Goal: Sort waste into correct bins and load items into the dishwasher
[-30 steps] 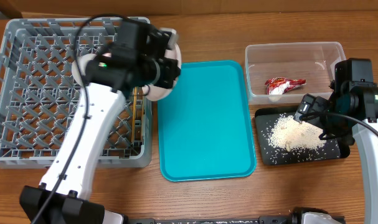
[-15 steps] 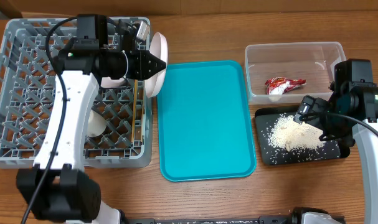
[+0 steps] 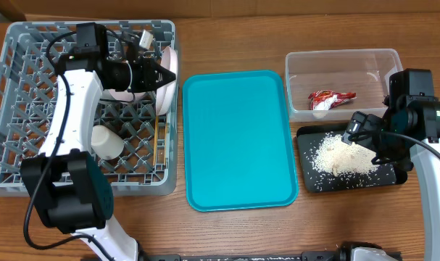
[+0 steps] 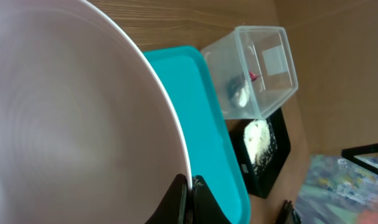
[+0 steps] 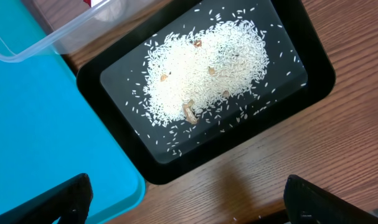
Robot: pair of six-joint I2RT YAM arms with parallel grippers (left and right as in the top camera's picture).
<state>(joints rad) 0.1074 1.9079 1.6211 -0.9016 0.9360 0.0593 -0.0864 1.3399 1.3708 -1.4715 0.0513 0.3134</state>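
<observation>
My left gripper (image 3: 164, 74) is shut on the rim of a white plate (image 3: 174, 58), which stands on edge just inside the right wall of the grey dishwasher rack (image 3: 17, 109). In the left wrist view the plate (image 4: 70, 112) fills the left side, pinched between my fingertips (image 4: 190, 188). A small white cup (image 3: 107, 143) and the wooden chopsticks (image 3: 159, 141) lie in the rack. The red-and-white wrapper (image 3: 330, 98) sits in the clear tub (image 3: 372, 61). Rice (image 5: 207, 68) is piled in the black tray (image 5: 313, 81). My right gripper (image 3: 366, 138) hangs open above that tray, holding nothing.
The flat teal tray (image 3: 238, 138) lies between the rack and the two bins. A few stray rice grains lie on the wood by the black tray. My left arm stretches across the rack from the middle of its front edge.
My left gripper has carried the plate leftward, from the teal tray's edge to inside the rack's right wall. The arm swung left and uncovered the cup. The right arm has stayed still.
</observation>
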